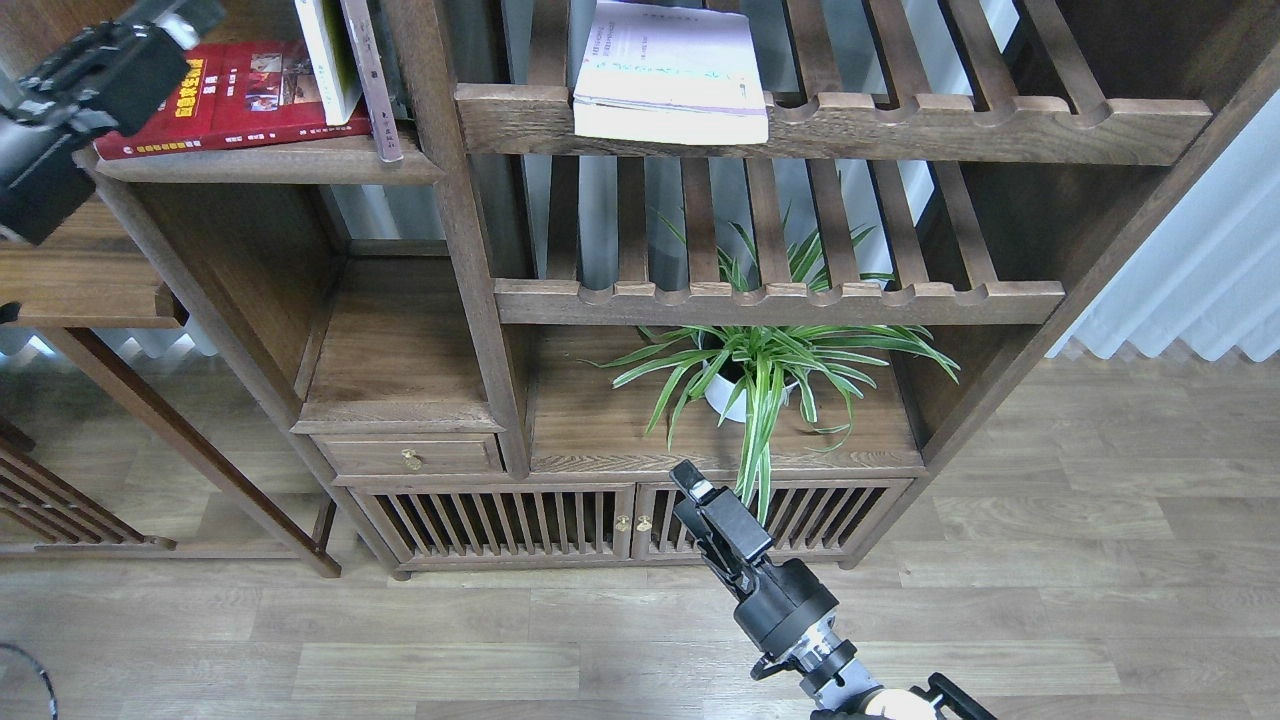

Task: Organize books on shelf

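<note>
The dark red book [245,95] with a yellow title lies flat on the solid board shelf [270,162] at the upper left. A green and white book [327,55] stands upright on it, beside a thin grey upright piece [372,80]. The white-lavender book [668,75] lies flat on the upper slatted shelf [830,125]. My left gripper [185,20] is at the red book's left end, partly cut off by the frame's top; its fingers cannot be told apart. My right gripper [688,478] hangs low in front of the cabinet, empty, seen side-on.
A potted spider plant [760,370] stands on the cabinet top under the lower slatted shelf [780,300]. A drawer [410,455] and slatted doors [620,525] are below. A side table [90,290] is at left. A white curtain [1200,280] is at right.
</note>
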Robot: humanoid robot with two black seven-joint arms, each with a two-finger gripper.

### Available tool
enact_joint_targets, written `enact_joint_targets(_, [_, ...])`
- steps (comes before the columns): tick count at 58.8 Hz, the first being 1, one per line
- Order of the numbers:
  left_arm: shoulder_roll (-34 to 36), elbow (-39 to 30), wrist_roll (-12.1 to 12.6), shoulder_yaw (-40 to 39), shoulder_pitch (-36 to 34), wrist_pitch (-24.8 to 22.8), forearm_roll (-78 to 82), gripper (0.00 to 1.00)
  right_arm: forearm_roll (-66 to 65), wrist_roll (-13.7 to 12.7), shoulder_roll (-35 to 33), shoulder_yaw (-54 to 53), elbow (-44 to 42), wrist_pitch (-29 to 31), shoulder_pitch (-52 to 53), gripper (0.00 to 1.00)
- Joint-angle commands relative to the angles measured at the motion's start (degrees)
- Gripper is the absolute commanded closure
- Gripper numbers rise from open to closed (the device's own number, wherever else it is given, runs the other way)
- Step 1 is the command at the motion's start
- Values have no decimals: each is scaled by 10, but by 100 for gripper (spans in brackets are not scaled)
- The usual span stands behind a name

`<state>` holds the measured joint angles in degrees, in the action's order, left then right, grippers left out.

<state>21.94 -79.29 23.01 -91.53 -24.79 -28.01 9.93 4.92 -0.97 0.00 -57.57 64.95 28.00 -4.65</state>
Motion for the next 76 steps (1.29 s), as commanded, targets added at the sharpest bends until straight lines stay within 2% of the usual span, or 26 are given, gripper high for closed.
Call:
enact_joint_targets(1, [-23,0,-1,25,33,0,-24,44,1,0,0,0,0,0,3,2])
enact_joint_targets(5, [-35,1,4,36,52,0,-24,40,1,0,0,0,0,0,3,2])
enact_joint_targets(9, [-41,1,4,45,65,0,-22,31,2,0,0,-3,0,0,3,2])
enact_joint_targets(12, [-47,4,4,46,67,0,-22,31,2,0,0,-6,0,0,3,2])
enact_joint_targets(17, [-73,4,3,50,81,0,-24,10,2,0,0,-8,0,0,3,2])
enact_joint_targets(18, [-85,4,3,51,87,0,-22,0,2,0,0,-8,0,0,2,2])
enact_joint_targets(29, [-156,18,1,50,94,0,-24,0,2,0,0,-8,0,0,2,2])
enact_joint_targets(41, [-219,76,-8,55,92,0,-30,0,2,0,0,-11,2,0,-2,2])
enact_joint_targets(49, [-219,91,-31,57,98,0,-54,0,2,0,0,-11,5,0,-4,2])
enact_joint_targets(64, [-219,92,-30,66,182,0,-54,0,2,0,0,-12,13,0,-5,2])
enact_joint_targets(76, [-219,108,-24,112,186,0,-54,0,3,0,0,-12,14,0,-5,2])
